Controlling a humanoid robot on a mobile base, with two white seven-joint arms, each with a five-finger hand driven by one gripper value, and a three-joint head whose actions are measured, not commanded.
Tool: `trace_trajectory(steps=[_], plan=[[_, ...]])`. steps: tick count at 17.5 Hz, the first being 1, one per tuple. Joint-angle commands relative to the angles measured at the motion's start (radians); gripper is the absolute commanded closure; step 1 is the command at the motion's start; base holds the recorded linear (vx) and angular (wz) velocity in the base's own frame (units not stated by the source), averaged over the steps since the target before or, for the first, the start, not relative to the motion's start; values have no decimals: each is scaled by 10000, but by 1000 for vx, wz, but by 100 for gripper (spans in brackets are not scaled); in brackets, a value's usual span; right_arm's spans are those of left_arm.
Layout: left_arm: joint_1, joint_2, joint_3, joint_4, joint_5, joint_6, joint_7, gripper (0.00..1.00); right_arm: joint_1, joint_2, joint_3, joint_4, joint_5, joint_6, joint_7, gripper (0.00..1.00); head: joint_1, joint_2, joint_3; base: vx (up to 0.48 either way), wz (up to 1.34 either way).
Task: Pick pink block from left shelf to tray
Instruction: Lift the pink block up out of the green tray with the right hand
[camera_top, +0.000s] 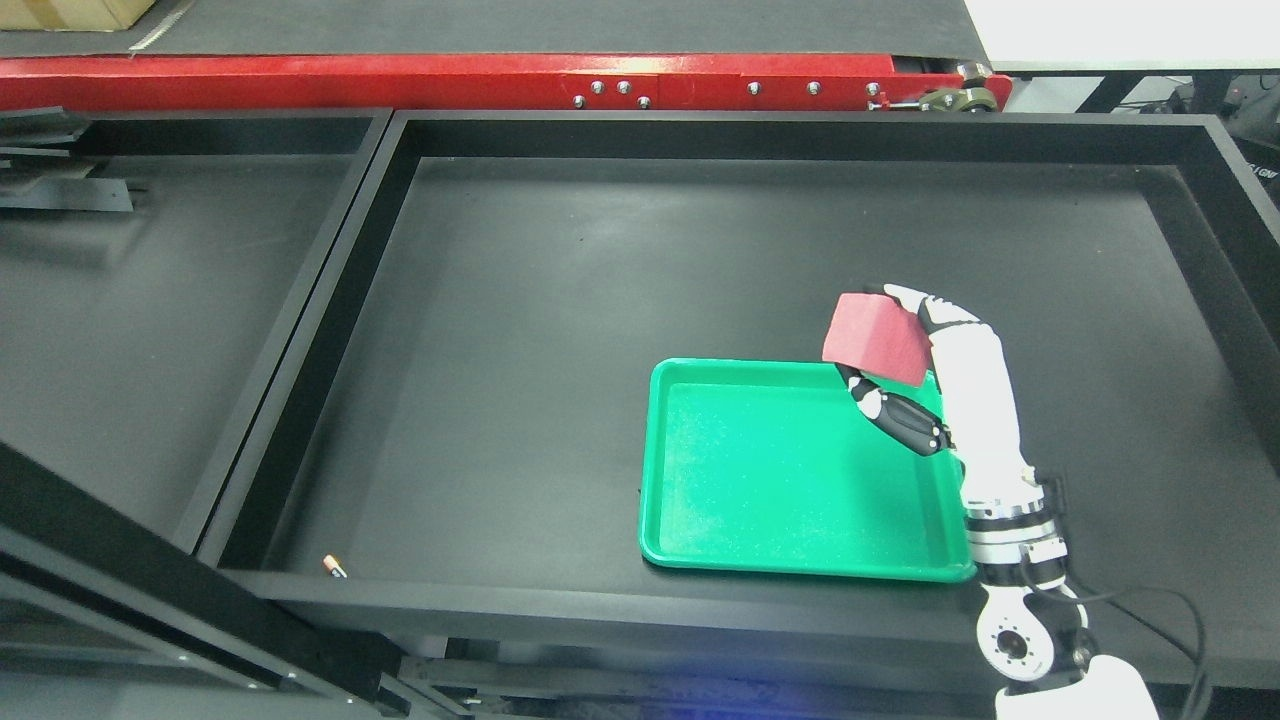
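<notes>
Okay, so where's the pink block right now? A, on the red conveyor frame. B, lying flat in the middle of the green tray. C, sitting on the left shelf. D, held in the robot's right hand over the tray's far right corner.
D: the right hand has its fingers closed on the pink block, held above the far right corner of the green tray, whose floor is bare.

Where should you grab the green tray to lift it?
Probably the green tray by its raised left rim, coming from the left: that lip is bare and gives fingers an edge. The right hand, holding the pink block, crowds the far right corner.
</notes>
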Motion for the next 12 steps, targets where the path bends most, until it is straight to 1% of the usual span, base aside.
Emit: trace_trajectory(steps=[1,7,12], plan=[[200,175,0,-174,0,1,2,0,52,-175,-326,-187,-70,8,-167,95,0,0,0,-100,86],[200,175,0,-174,0,1,2,0,67,-175,-326,-187,-222,8,-167,95,0,0,0,-107,162],[200,175,0,-174,0,1,2,0,129,-175,-341,-187,-299,8,-167,95,0,0,0,-94,360]])
